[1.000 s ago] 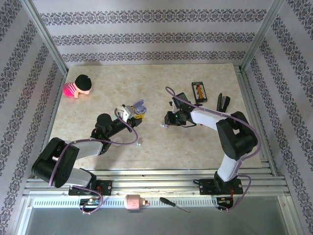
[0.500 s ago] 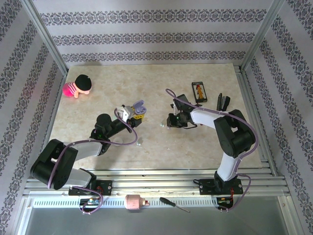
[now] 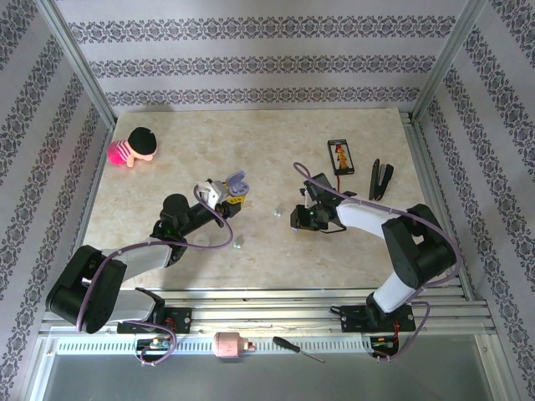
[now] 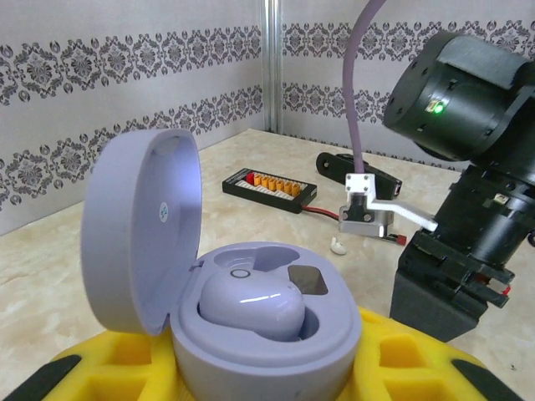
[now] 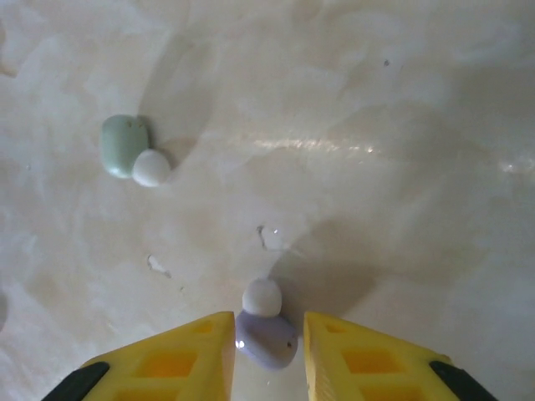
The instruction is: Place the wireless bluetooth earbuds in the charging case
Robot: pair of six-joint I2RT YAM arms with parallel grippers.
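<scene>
My left gripper (image 3: 227, 190) is shut on the lavender charging case (image 4: 251, 326), which sits between its yellow fingers (image 4: 418, 368) with the lid up. One lavender earbud (image 4: 251, 305) rests in a well and the other well is bare. My right gripper (image 5: 267, 334) hangs low over the table, jaws slightly apart around a lavender earbud (image 5: 266, 338) with a white tip. That bud touches the left finger and a thin gap shows at the right one. A pale green earbud (image 5: 125, 146) lies on the table ahead and to the left. In the top view my right gripper (image 3: 297, 219) is right of that bud (image 3: 276, 211).
Another small bud (image 3: 238, 243) lies near my left forearm. A pink doll toy (image 3: 134, 148) is at the far left. A black board with orange parts (image 3: 339, 155) and a black stapler (image 3: 381, 177) lie at the far right. A screwdriver (image 3: 298, 349) rests on the front rail.
My right gripper has shifted right and slightly nearer, away from the pale green bud on the table. The left arm and the case have held still.
</scene>
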